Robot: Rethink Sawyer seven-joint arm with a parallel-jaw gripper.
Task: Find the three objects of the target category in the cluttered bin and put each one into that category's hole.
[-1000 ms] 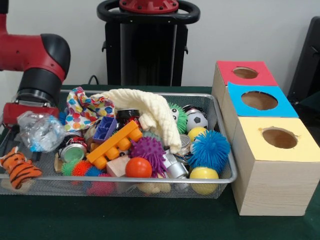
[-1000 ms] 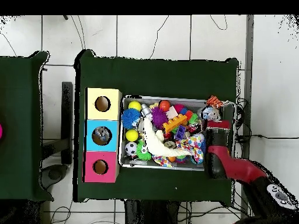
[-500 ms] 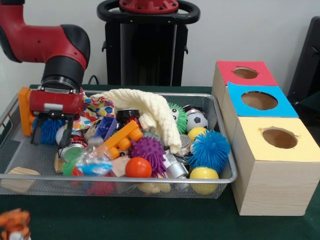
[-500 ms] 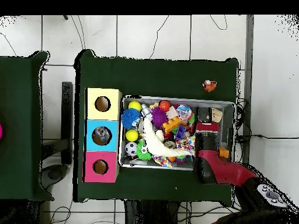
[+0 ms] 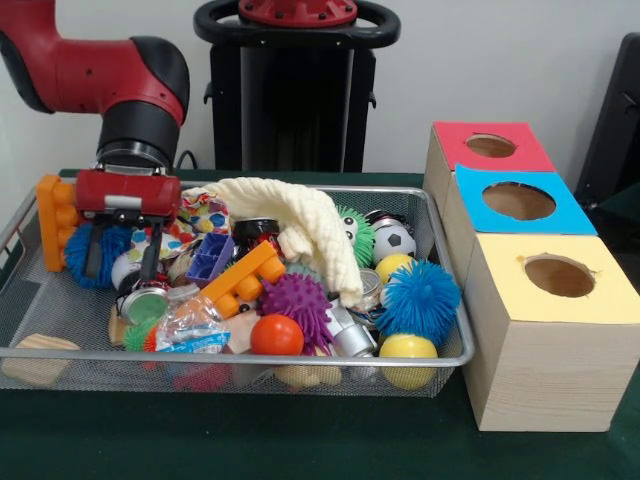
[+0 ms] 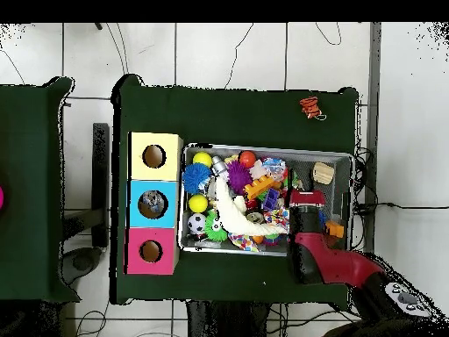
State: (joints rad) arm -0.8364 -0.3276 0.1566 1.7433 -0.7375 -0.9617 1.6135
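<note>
My gripper (image 5: 122, 262) hangs low in the left part of the wire bin (image 5: 410, 192), open, its fingers straddling a white ball, with a blue spiky ball (image 5: 82, 250) just behind. From above, the gripper (image 6: 304, 200) is over the bin's (image 6: 342, 154) right half. The heap holds a cream cloth (image 5: 300, 225), an orange toy block (image 5: 240, 280), a purple spiky ball (image 5: 297, 303), an orange ball (image 5: 277, 335), a second blue spiky ball (image 5: 418, 298), yellow balls (image 5: 408, 358) and a soccer ball (image 5: 393, 240). To the right stand the red (image 5: 490, 147), blue (image 5: 518, 200) and yellow (image 5: 560, 280) hole boxes.
A crumpled plastic bag (image 5: 190, 325) lies on the toys near the front. A wooden block (image 5: 35, 355) sits at the bin's front left corner, and an orange block (image 5: 55, 220) leans on its left wall. A striped tiger toy (image 6: 310, 106) lies on the cloth outside the bin.
The gripper moved a little further in from the bin's left wall and rose slightly. The plastic bag dropped onto the toys. The tiger toy fell out onto the table.
</note>
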